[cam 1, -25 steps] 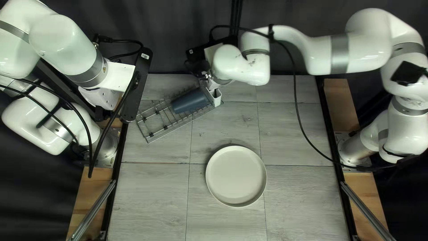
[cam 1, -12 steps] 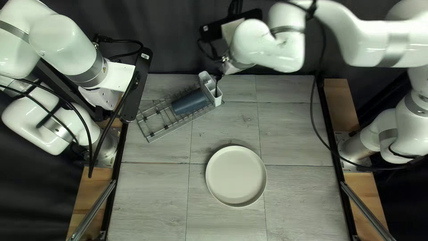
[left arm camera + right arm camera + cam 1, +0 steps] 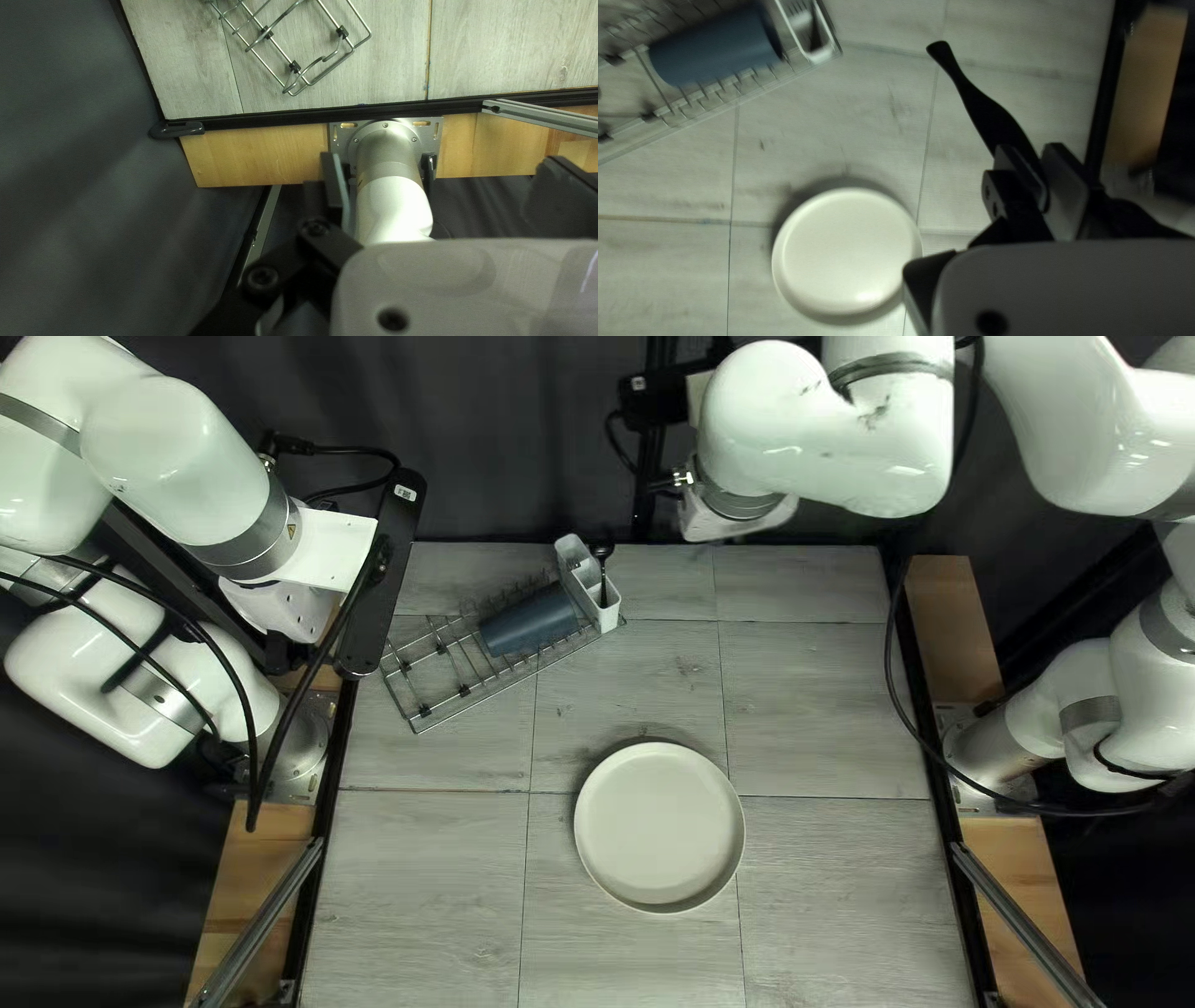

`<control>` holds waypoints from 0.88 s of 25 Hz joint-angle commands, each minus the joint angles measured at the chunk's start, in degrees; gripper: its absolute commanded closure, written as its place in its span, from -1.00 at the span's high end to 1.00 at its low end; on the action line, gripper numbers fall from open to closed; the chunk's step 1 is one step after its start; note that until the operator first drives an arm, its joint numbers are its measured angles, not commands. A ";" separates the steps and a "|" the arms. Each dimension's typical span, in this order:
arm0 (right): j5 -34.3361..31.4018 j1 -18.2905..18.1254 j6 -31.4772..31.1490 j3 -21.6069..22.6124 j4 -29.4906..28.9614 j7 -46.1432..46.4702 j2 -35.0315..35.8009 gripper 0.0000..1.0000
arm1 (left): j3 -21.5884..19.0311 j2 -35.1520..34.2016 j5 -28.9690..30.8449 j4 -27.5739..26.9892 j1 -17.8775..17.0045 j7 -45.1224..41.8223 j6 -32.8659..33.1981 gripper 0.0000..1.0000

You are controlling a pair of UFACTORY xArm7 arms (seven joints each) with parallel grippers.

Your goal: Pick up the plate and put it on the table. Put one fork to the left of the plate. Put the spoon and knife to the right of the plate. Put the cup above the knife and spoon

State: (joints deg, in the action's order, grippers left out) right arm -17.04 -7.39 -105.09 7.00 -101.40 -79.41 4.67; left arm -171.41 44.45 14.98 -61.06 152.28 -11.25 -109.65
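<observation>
The plate point(image 3: 660, 828) lies on the table point(image 3: 436, 884), in front of the rack point(image 3: 438, 709) and toward its right. In the rack the cup point(image 3: 529, 620) lies on its side, just left of the holder point(image 3: 605, 617), at the rack's right end. A utensil point(image 3: 603, 553) stands in the holder, behind the plate

Site type: robotics laboratory or test cell. Identify it by these features. My left arm point(image 3: 187, 448) and right arm point(image 3: 822, 448) stand at opposite edges of a table point(image 3: 436, 896) surfaced in grey, wood-grained panels. In my left wrist view, an arm base sits on a slotted, screwed metal plate point(image 3: 342, 140) over a bare wooden board point(image 3: 255, 155). Plain metal bars point(image 3: 262, 921) flank the work area; loose black cables point(image 3: 915, 734) trail from my arms. A dark curtain point(image 3: 498, 411) backs the far edge.
</observation>
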 commanded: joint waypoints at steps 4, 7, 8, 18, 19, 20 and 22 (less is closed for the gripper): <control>0.77 -0.91 -0.81 -0.68 -3.61 2.27 2.64 -1.00 | 0.00 0.00 0.00 0.00 0.00 0.00 0.00 1.00; 6.05 -1.95 -6.48 -1.24 -10.79 1.39 6.47 -1.00 | 0.00 0.00 0.00 0.00 0.00 0.00 0.00 1.00; 8.00 -2.14 -7.40 -1.26 -10.93 0.45 6.20 -1.00 | 0.00 0.00 0.00 0.00 0.00 0.00 0.00 1.00; 24.16 -4.57 -3.13 -2.49 9.00 -6.47 -5.68 -1.00 | 0.00 0.00 0.00 0.00 0.00 0.00 0.00 1.00; 24.16 -4.57 -3.13 -2.49 9.00 -6.47 -5.68 -1.00 | 0.00 0.00 0.00 0.00 0.00 0.00 0.00 1.00; 24.16 -4.57 -3.13 -2.49 9.00 -6.47 -5.68 -1.00 | 0.00 0.00 0.00 0.00 0.00 0.00 0.00 1.00; 24.16 -4.57 -3.13 -2.49 9.00 -6.47 -5.68 -1.00 | 0.00 0.00 0.00 0.00 0.00 0.00 0.00 1.00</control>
State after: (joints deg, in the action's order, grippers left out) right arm 7.06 -11.95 -108.27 4.52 -92.52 -85.84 -0.92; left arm -171.41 44.45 14.98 -61.06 152.28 -11.25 -109.65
